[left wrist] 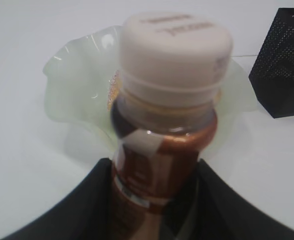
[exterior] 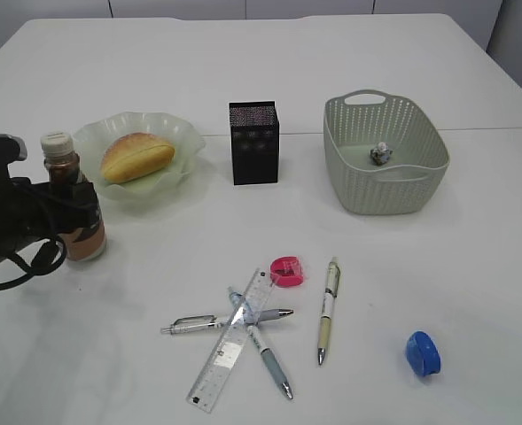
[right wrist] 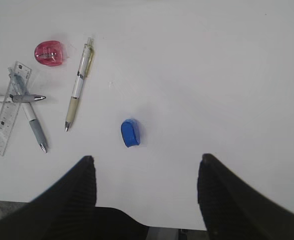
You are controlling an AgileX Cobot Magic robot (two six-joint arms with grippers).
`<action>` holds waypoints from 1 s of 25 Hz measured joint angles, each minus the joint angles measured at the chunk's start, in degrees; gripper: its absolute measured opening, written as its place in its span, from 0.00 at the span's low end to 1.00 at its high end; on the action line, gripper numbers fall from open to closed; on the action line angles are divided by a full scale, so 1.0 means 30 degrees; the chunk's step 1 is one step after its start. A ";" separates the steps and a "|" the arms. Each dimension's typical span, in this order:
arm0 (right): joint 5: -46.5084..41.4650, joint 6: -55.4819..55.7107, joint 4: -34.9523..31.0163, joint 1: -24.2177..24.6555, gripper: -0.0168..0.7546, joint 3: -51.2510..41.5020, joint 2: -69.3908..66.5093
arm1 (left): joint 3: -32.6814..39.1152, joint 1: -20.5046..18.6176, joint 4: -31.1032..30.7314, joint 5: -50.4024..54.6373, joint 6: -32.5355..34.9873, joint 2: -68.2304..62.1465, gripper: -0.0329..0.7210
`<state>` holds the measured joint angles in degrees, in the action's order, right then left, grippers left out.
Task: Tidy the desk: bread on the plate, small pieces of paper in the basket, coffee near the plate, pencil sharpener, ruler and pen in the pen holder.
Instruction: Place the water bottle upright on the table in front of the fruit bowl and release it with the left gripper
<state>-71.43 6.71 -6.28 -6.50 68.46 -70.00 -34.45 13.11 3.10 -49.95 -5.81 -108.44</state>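
White table (exterior: 349,71) fills the exterior view, bare across the back and along the right, with its near edge showing under the right tool in the right wrist view. At the left, the left tool (exterior: 66,212) is closed around the body of the coffee bottle (exterior: 70,199), which stands upright on the table just beside the green ruffled plate (exterior: 176,137) that carries the bread (exterior: 136,157). Print on the bottle's white cap (left wrist: 176,42) is too blurred to read. The right tool (right wrist: 144,172) hangs open and wide above the table's near edge, holding nothing, with the blue pencil sharpener (right wrist: 130,133) lying just ahead of it. The black mesh pen holder (exterior: 253,142) stands between plate and basket (exterior: 349,190); one paper wad (exterior: 381,154) lies in the basket. Toward the front, the clear ruler (exterior: 232,341) and two crossed pens (exterior: 256,328) overlap, a pink sharpener (exterior: 287,270) lies just off the ruler's end, and a third pen (exterior: 328,310) lies apart.
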 joint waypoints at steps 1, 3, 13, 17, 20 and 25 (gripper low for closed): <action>0.0000 0.0000 0.0000 0.0000 0.67 0.0000 0.0000 | 0.0000 0.0000 0.0000 0.0035 0.0000 0.0000 0.48; 0.0000 0.0000 0.0000 0.0000 0.67 0.0000 0.0000 | 0.0000 0.0000 0.0000 0.0162 0.0000 0.0000 0.48; 0.0000 0.0000 0.0000 0.0000 0.67 0.0000 0.0000 | -0.0115 0.0000 -0.0036 0.0890 0.0000 0.0000 0.49; 0.0000 0.0000 0.0000 0.0000 0.67 0.0000 0.0000 | -0.0112 0.0000 -0.0496 0.0905 0.0000 0.0000 0.58; 0.0000 0.0000 0.0000 0.0000 0.67 0.0000 0.0000 | -0.0112 0.0000 -0.0527 0.0928 0.0000 0.0000 0.69; 0.0000 0.0000 0.0000 0.0000 0.67 0.0000 0.0000 | -0.0112 0.0000 -0.0573 0.0928 0.0000 0.0000 0.75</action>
<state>-71.43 6.71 -6.28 -6.50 68.46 -70.00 -34.79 13.11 1.38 -47.17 -5.81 -108.44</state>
